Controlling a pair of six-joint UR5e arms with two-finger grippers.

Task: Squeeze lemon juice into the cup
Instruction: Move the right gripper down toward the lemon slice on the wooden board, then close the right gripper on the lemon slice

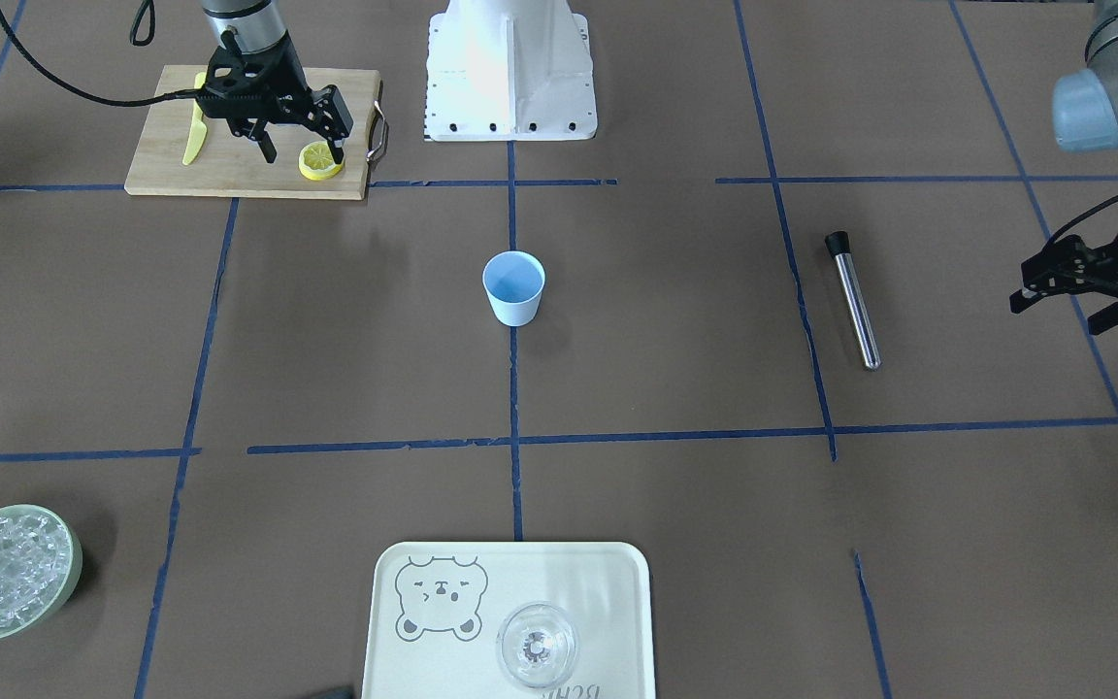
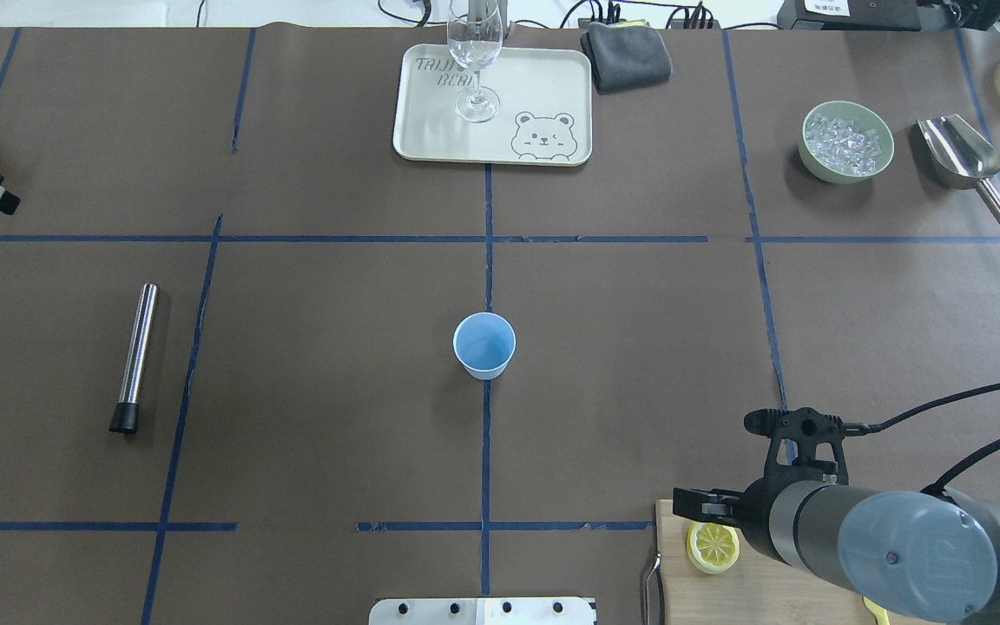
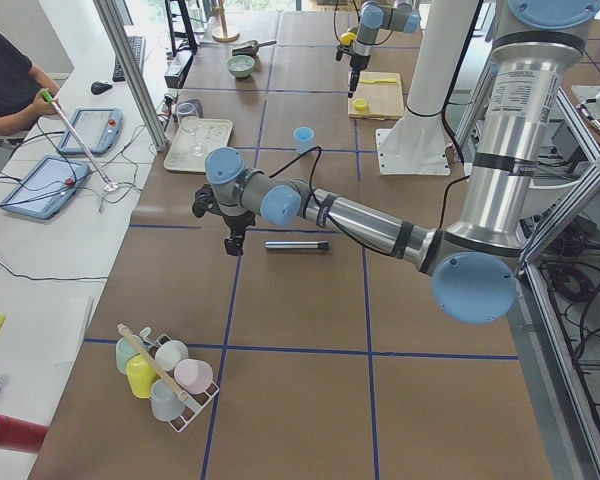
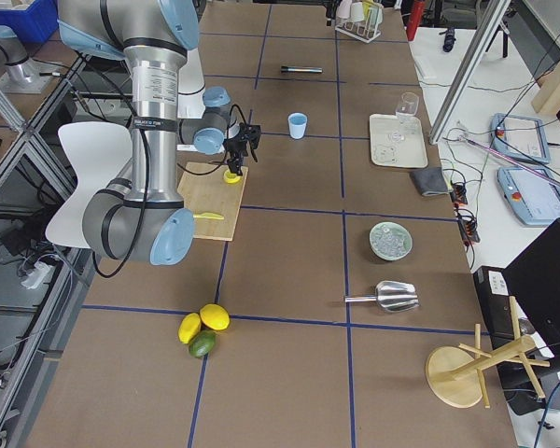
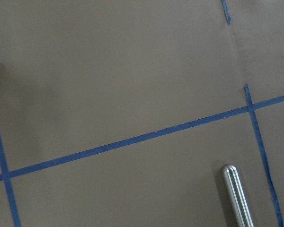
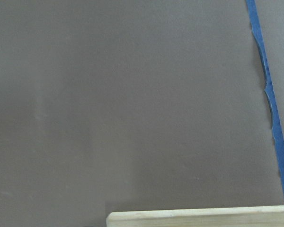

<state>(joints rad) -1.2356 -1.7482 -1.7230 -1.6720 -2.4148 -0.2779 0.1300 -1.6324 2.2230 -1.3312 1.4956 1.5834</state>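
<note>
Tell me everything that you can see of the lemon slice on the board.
The lemon is a round, rather thick slice with a yellow rind and pale, segmented flesh, its cut face up. It lies on the wooden board, near a corner on the cup's side, apart from the yellow knife. The right gripper hangs open over it, with one finger close to its edge; whether they touch cannot be told. The slice looks whole and unsqueezed.

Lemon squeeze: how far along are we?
Done: nothing yet; the cup looks empty. In hand: the right claw is open and low over the lemon on the cutting board, with no visible grip on it. Left: grasp, carry to the cup, squeeze.
</note>
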